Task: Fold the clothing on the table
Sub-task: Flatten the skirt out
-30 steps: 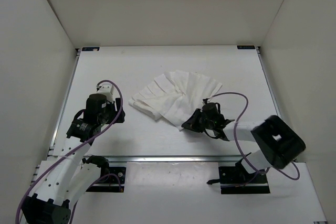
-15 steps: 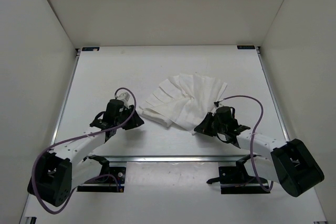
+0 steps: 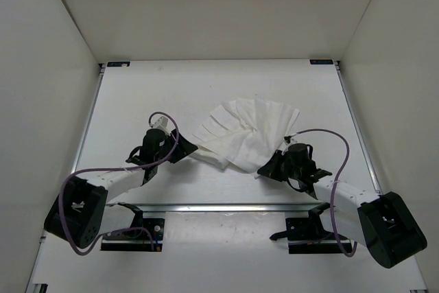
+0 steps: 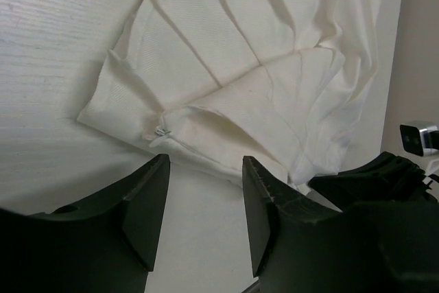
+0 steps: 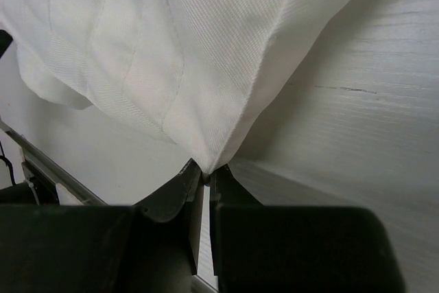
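Right gripper [image 5: 206, 173] closed on the clothing [image 5: 171, 46]: the jaws pinch only the very tip of one hemmed corner, and the fabric rises from that point in a taut peak. Left gripper [image 4: 202, 169] open and holding nothing. Its jaws stand apart just short of the layered edge at the opposite near corner, where a small tag or loop shows at the seam.

In the overhead view the right gripper [image 3: 271, 167] sits at the near right corner of the clothing [image 3: 250, 132] and the left gripper [image 3: 184, 150] at its near left corner. The garment lies fanned out in pleats a little right of the middle of the table [image 3: 151, 94], closer to the near edge than the far one.

Probable hazards:
- The right-hand hold is shallow, so a pull or lift may draw the corner out of the jaws.
- The left jaws face several stacked layers. Closing there may take only the top layer, or the advancing tips may shove the edge along the table and bunch it.
- With only one corner secured, lifting now would likely twist the cloth and skew the fold line.
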You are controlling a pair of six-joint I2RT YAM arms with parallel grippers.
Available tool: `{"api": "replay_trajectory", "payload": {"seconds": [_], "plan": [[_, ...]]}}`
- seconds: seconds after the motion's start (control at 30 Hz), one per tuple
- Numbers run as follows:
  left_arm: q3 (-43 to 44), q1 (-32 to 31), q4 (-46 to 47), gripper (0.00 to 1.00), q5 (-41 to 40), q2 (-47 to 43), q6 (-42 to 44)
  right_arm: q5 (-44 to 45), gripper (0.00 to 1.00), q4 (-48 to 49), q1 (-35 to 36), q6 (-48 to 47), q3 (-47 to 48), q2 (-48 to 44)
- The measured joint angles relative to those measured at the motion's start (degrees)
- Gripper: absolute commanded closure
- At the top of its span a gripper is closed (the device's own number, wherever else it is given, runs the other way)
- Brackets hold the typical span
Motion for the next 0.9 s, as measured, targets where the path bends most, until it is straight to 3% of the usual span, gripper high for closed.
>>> {"api": "replay_trajectory", "payload": {"seconds": [0.43, 0.53, 0.63, 0.83, 0.9], "plan": [[-0.5, -1.75, 5.03, 0.44, -0.02, 6.43, -5.51, -0.42, 1.0, 0.79, -0.61, -0.87, -0.85, -1.36], [-0.48, -1.73, 5.97, 0.48, 0.0, 8.79, -6.03, -0.42, 1.0, 0.98, -0.28, -0.87, -0.85, -1.25], [-0.31, -1.7, 6.97, 0.54, 0.0, 12.0, -6.56, -0.39, 1.0, 1.14, -0.26, -0.9, -0.85, -1.11], [1.81, -1.66, 8.0, 0.79, 0.11, 14.88, -7.13, -0.42, 1.0, 1.16, -0.33, -1.03, -0.85, -1.25], [2.6, -1.14, 7.91, 0.99, 0.17, 14.88, -7.19, -0.7, 1.0, 0.72, -0.68, -1.44, -0.83, -1.7]]}}
